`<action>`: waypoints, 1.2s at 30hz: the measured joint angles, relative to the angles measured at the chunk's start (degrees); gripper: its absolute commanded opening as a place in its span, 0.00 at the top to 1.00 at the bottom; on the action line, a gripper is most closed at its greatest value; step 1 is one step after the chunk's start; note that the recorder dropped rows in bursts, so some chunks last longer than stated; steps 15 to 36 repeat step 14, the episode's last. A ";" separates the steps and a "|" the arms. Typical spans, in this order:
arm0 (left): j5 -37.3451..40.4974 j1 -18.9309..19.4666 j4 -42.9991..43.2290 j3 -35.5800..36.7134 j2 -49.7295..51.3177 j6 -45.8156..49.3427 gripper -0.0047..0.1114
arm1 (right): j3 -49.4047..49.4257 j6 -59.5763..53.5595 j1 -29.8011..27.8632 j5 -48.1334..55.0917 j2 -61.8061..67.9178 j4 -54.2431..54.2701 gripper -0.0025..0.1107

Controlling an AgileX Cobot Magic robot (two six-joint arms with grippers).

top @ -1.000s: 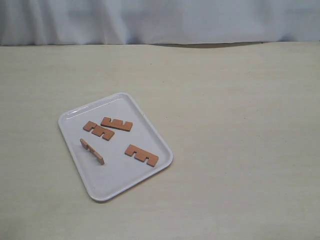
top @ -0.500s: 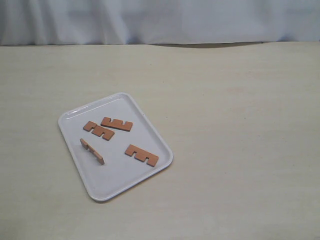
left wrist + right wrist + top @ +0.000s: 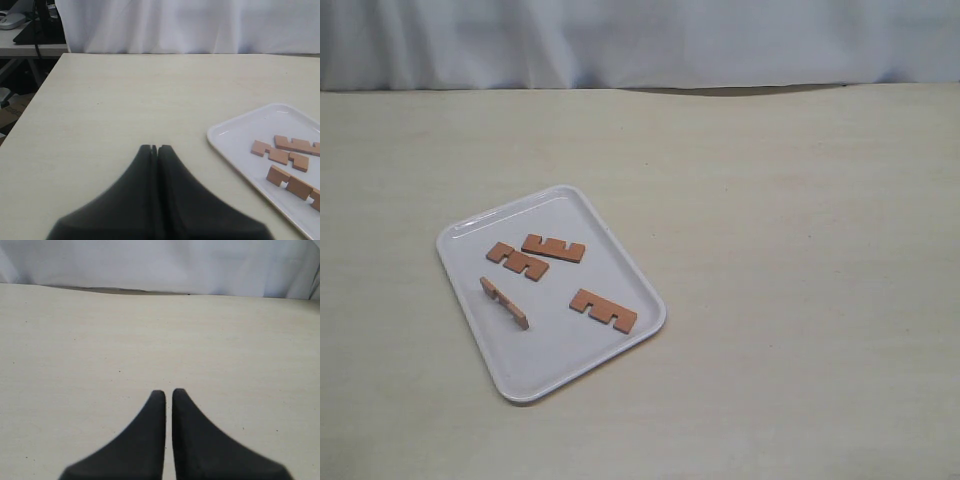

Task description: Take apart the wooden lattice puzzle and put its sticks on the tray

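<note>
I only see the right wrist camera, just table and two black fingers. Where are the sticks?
Observer: All four sticks lie on the tray, on the left side of the exterior view.
Child: Are any stuck together?
Observer: No, none are interlocked.
Child: Is the other hand holding one?
Observer: No. The left gripper is shut on nothing, over the table beside the tray.
</note>
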 measured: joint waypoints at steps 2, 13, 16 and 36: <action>0.00 0.00 0.00 0.00 0.00 0.00 0.96 | 0.00 0.00 0.00 0.00 0.00 0.00 0.94; 0.00 0.00 0.00 0.00 0.00 0.00 0.96 | 0.00 0.00 0.00 0.33 0.00 0.00 0.94; 0.00 0.00 0.00 0.00 0.00 0.00 0.96 | 0.00 0.00 0.00 0.47 0.00 0.00 0.94; 0.00 0.00 0.00 0.00 0.00 0.00 0.96 | 0.00 0.00 0.00 0.47 0.00 0.00 0.94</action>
